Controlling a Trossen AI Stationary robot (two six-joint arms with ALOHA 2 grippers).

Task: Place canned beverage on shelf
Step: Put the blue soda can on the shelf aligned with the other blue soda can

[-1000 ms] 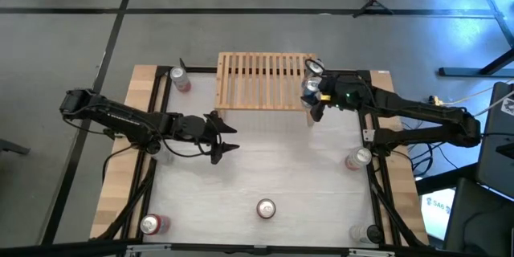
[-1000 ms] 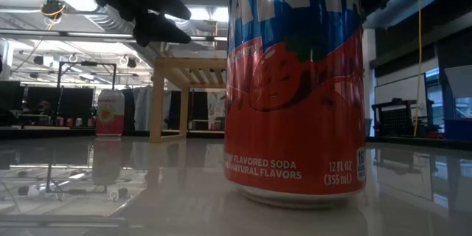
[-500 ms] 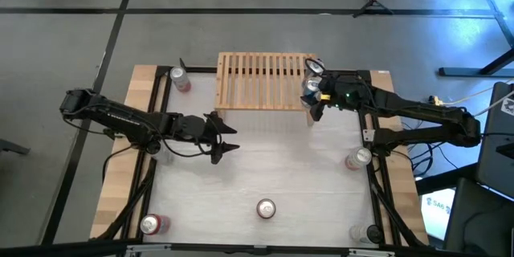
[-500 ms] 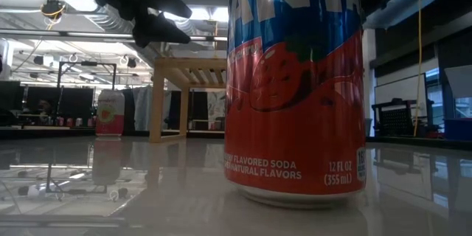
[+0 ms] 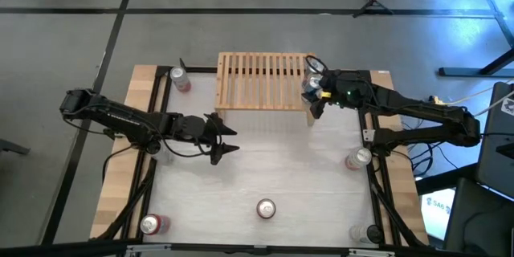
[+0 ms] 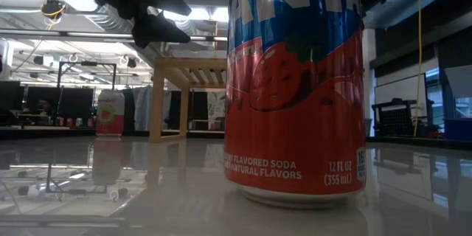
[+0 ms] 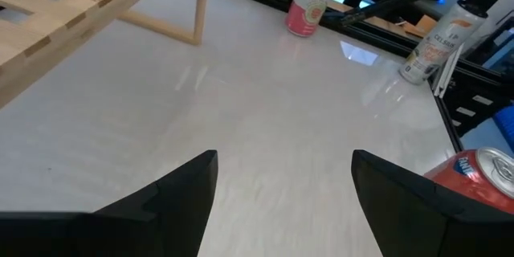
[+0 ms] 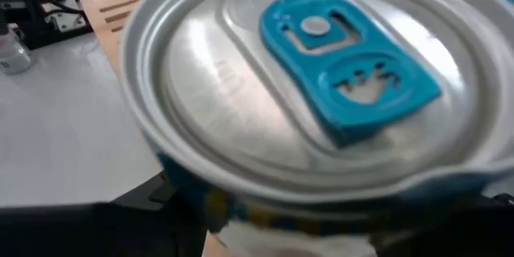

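Low view: a red and blue soda can [image 6: 295,88] stands closest to the camera on the glossy white table [image 6: 147,192]; from above, it is the can at the near middle of the table [image 5: 266,208]. Farther in, the left gripper [image 5: 228,137] hangs over the middle of the table with its fingers [image 7: 181,189] spread apart and nothing between them. Beyond it stands the shelf [image 5: 265,80], a light-wood slatted rack at the far edge. At the shelf's right end, the right gripper [image 5: 315,90] is at a blue-tabbed can [image 8: 321,88] that sits at the rack's right corner. The can top fills the right wrist view, and I cannot tell whether the fingers grip it or stand loose beside it. A pink can [image 5: 180,77] stands by the shelf's left end.
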